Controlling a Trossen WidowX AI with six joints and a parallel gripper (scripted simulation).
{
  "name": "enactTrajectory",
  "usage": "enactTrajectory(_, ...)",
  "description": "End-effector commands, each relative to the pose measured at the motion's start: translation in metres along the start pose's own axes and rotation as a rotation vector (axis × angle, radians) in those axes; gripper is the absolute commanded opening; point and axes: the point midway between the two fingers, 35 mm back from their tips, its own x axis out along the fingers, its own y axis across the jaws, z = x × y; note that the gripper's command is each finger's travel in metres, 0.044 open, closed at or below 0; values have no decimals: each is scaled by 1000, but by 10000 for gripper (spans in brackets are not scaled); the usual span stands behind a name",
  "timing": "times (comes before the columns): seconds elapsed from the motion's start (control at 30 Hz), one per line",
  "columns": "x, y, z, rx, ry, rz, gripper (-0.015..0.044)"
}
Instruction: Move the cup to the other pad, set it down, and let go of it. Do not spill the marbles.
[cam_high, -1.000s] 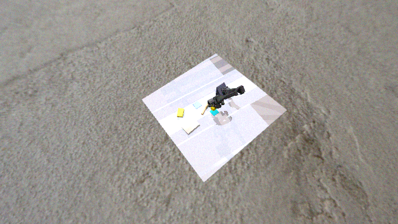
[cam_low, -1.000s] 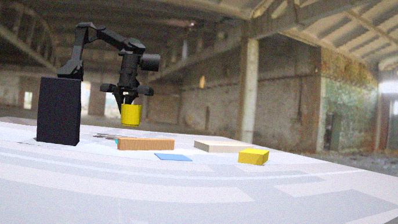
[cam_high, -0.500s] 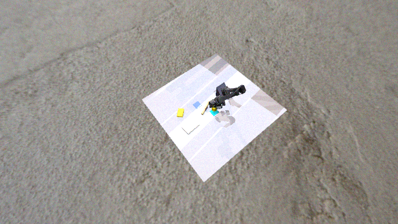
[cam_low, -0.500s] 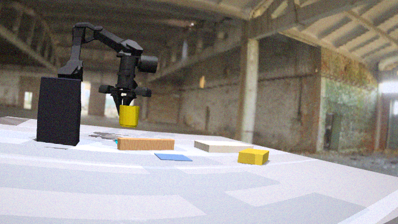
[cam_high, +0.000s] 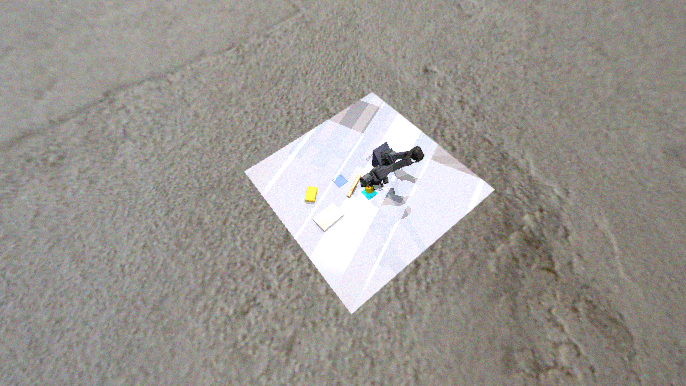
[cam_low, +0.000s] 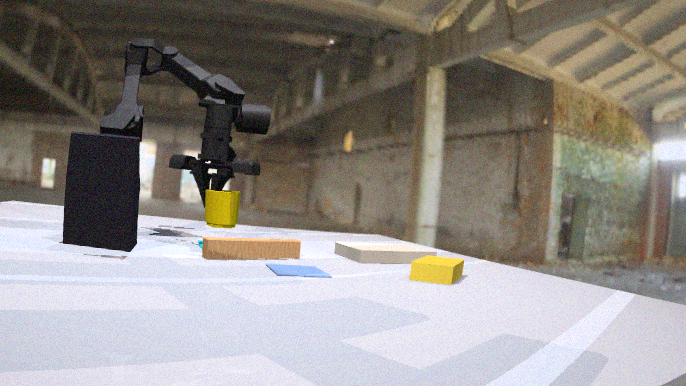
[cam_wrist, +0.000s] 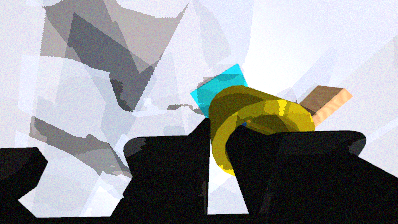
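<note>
The yellow cup (cam_high: 369, 189) (cam_low: 222, 210) (cam_wrist: 227, 100) is upright and off the table. My gripper (cam_low: 211, 194) (cam_wrist: 214, 121) is shut on its wall, with one finger inside the cup and one outside. The cyan pad (cam_high: 369, 195) (cam_low: 200, 244) (cam_wrist: 204, 97) lies below the cup, partly hidden by it in the wrist view. The blue pad (cam_high: 340, 180) (cam_low: 298, 270) lies bare on the other side of the wooden bar. Inside the cup a small blue and orange bit of marbles (cam_wrist: 245, 124) shows; the rest is hidden by the finger and rim.
The wooden bar (cam_high: 353, 187) (cam_low: 251, 248) (cam_wrist: 331, 104) stands between the two pads. A flat cream block (cam_high: 328, 218) (cam_low: 385, 253) and a yellow block (cam_high: 311, 194) (cam_low: 436, 270) lie farther from the arm's dark base (cam_low: 101, 190).
</note>
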Motion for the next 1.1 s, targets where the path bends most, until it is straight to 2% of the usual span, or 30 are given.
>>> enactTrajectory(0.0, 6, 0, 0, 4, -2, 5, 0)
enactTrajectory(0.8, 33, 3, 1, 4, -5, 6, 0)
enactTrajectory(1.07, 32, 3, 2, -1, -9, 6, 0)
